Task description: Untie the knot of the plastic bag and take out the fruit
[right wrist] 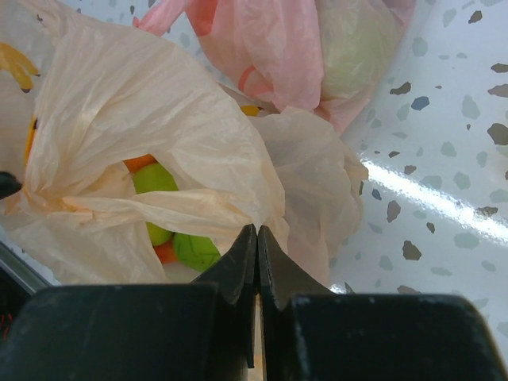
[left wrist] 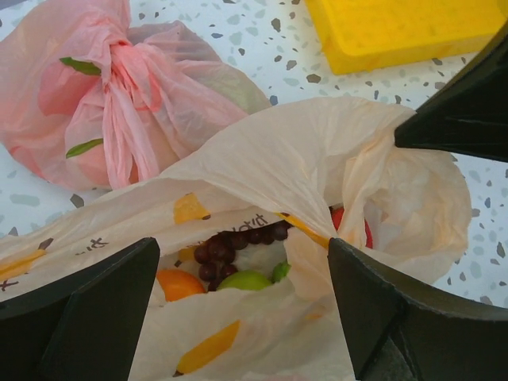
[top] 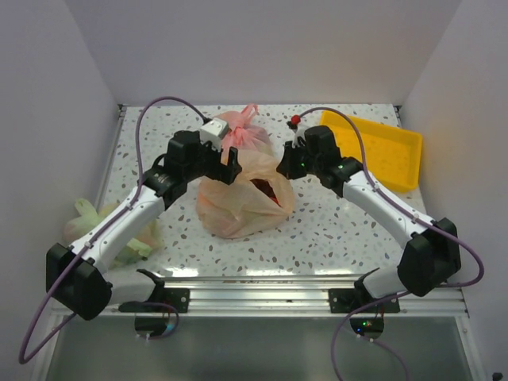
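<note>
My right gripper has its jaws pressed tight together, tips right against a fold of the peach-orange plastic bag; can't tell if film is caught. Through the bag's gap I see green fruit and an orange piece. Pink bag behind, touching it. Speckled table on the right.

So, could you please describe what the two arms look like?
The left arm and right arm match: white links, bulky black joint housings, black wedge-shaped jaws, and a purple cable looping along each from base to wrist.
</note>
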Controlling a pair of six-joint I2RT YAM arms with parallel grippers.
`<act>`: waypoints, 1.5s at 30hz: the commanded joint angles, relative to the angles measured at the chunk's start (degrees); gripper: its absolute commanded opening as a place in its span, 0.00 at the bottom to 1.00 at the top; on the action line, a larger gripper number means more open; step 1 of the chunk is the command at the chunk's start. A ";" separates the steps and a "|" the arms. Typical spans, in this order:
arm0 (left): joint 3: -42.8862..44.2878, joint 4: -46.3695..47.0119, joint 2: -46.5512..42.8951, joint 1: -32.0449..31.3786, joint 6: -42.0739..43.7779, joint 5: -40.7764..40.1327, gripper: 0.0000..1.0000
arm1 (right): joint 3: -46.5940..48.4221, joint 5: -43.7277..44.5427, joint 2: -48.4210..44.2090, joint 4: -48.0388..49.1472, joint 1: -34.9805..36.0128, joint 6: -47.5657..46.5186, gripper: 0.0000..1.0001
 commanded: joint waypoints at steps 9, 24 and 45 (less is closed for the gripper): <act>-0.71 -0.46 4.68 -0.86 -7.30 2.73 0.75 | -0.31 2.26 -2.14 3.32 -0.27 2.60 0.00; -25.50 -6.52 -2.79 -4.99 -18.28 -2.44 0.75 | 3.55 15.19 10.59 0.86 -4.57 21.65 0.00; -24.19 -1.08 -8.34 -5.52 -19.08 -3.50 0.78 | 10.23 10.86 -0.72 -8.89 0.14 4.89 0.68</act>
